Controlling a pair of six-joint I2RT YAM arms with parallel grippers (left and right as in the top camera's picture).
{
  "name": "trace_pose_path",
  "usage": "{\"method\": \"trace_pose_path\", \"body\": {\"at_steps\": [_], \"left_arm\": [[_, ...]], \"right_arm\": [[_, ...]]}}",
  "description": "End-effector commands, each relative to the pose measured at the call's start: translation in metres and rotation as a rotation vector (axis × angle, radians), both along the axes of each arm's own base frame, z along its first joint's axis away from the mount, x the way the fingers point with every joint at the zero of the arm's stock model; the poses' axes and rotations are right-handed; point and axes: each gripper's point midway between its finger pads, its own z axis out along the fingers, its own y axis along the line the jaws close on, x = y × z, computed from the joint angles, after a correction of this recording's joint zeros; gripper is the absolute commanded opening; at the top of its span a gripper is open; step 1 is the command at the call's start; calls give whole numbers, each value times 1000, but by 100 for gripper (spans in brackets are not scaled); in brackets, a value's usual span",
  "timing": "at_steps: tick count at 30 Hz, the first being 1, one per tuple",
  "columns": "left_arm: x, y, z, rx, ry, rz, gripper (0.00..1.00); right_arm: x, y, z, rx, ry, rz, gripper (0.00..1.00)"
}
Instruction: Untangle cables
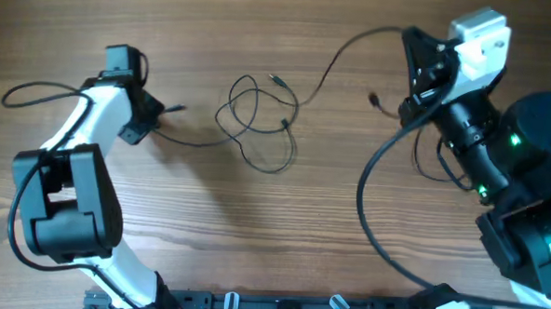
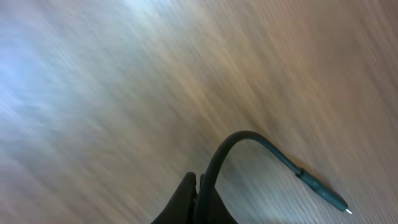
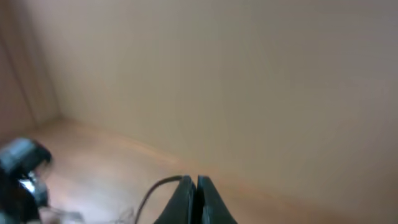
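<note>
I've got thin black cables (image 1: pixel 256 96) looped in a tangle mid brown wooden table (image 1: pixel 281 229), my left gripper (image 2: pixel 198 186) clenched on one end, plug (image 2: pixel 320 190) poking free, my right gripper (image 3: pixel 192 183) pinched on another strand.

Black cables (image 1: pixel 256 105) (one plug tip (image 2: pixel 346 210) silvery-white) cross a table (image 1: pixel 254 230) of warm brown wood grain.

Left arm folded, wrist angled down. Right arm stretched forward, wrist level. Left gripper (image 2: pixel 198 200) and right gripper (image 3: pixel 196 198) clamped on cables (image 2: pixel 249 138).
</note>
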Motion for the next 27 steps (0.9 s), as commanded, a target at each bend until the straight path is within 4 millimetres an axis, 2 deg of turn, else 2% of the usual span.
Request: {"method": "trace_pose_path", "body": {"at_steps": [1,3,9,11,12,16,18,21,25,27], "left_arm": [[-17,33,-6,16,37,128,4],[-21,42,-6,15,42,153,4],[-44,64,-15,-13,61,337,6],[-50,67,-20,-29,60,390,9],[-49,66,-21,-41,54,390,9],[-40,53,-23,-109,27,369,10],[-37,51,-22,-108,21,360,12],[-35,46,-22,-108,18,347,14],[-33,46,-22,-107,14,344,15],[-33,46,-22,-107,14,344,15]], "right_arm": [[17,-20,-46,-3,193,-99,4],[23,-27,-77,-27,311,-133,4],[46,-67,-179,-27,696,-310,4],[52,-67,-209,-31,799,-308,4],[54,-61,-219,-23,836,-281,4],[53,-15,-257,93,1013,-54,4],[51,7,-274,159,1104,51,8],[49,31,-309,171,1217,125,11],[49,61,-342,128,1266,187,14],[50,85,-349,130,1254,259,23]]}}
